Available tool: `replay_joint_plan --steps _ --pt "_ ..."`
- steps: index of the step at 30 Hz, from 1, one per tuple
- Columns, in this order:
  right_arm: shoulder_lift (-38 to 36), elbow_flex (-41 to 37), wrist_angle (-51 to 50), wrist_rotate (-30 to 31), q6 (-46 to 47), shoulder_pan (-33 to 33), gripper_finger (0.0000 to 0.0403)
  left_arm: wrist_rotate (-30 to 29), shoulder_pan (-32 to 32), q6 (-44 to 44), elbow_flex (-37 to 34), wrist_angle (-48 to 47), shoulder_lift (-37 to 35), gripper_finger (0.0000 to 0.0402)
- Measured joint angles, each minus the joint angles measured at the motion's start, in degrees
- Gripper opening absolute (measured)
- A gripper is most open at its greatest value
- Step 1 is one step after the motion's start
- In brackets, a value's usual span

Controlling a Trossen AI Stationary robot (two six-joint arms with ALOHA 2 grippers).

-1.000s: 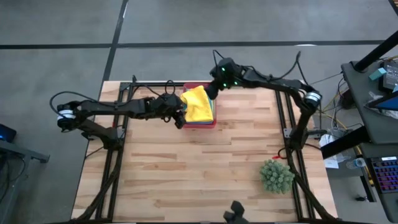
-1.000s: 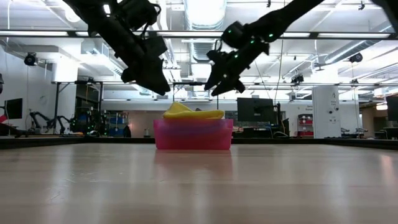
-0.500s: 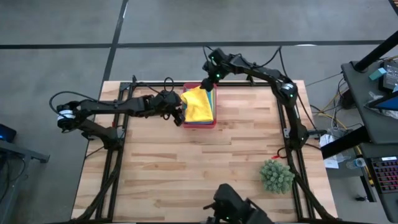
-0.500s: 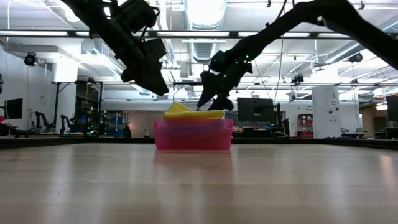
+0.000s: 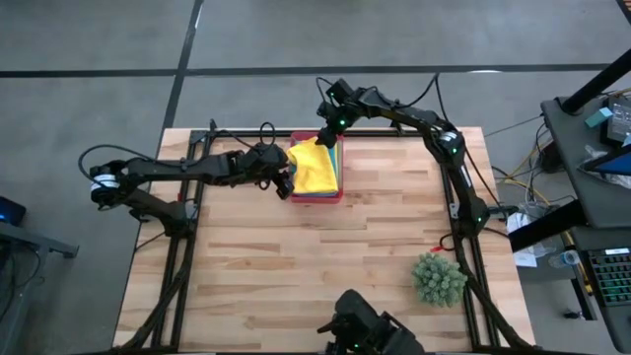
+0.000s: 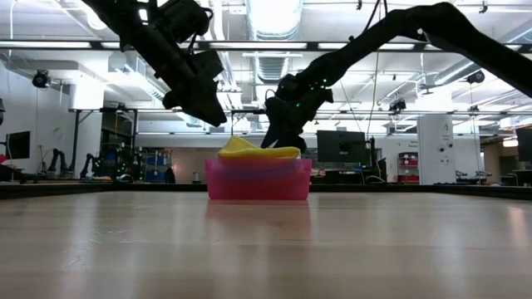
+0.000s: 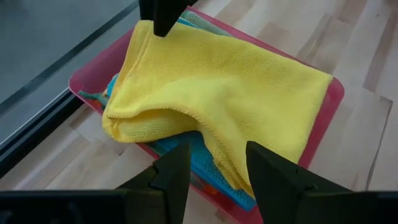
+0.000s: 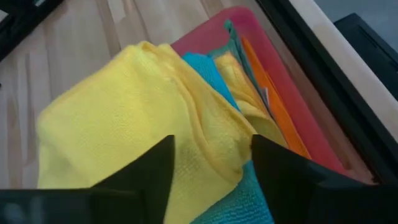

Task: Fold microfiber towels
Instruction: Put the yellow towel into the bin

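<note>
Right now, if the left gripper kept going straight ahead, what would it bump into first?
Probably the top yellow towel in the pink tray. The left gripper points at it with open jaws, though depth is unclear.

Soft cloth, glossy plastic, wood
Yellow towel (image 7: 230, 81) is matt, nubby-woven microfiber; the pink tray (image 7: 87, 84) is smooth, translucent plastic; the surface (image 5: 296, 266) is lightly sheened, jointed wood strips; the tools look matt dark.

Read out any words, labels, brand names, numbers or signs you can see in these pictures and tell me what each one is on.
None can be read.
Top yellow towel: plain cloth, no tag or print showing.
Pink tray: no marking visible.
Wooden table: bare wood, no lettering.
Room behind the table in the low view: monitors and equipment show, but any text on them is too small to read.
</note>
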Motion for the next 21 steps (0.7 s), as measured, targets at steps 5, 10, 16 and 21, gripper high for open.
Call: replay_joint_plan --steps 5,10,16,21 --pt "-0.5 -0.4 0.3 0.0 -0.2 0.1 0.0121 -0.7 0.1 -0.2 0.0 0.0 0.0 0.0138" --pt "-0.8 -0.5 0.1 0.0 -0.2 0.4 0.0052 -1.3 0.1 -0.3 0.0 0.0 0.0 0.0138" --pt "-2.2 -0.5 -0.1 1.5 0.4 0.4 0.0012 -1.3 0.1 -0.3 0.0 0.0 0.0 0.0138" --pt "-4.1 -0.5 -3.2 7.0 0.0 0.6 0.0010 -1.3 0.1 -0.4 0.0 0.0 0.0 0.0138"
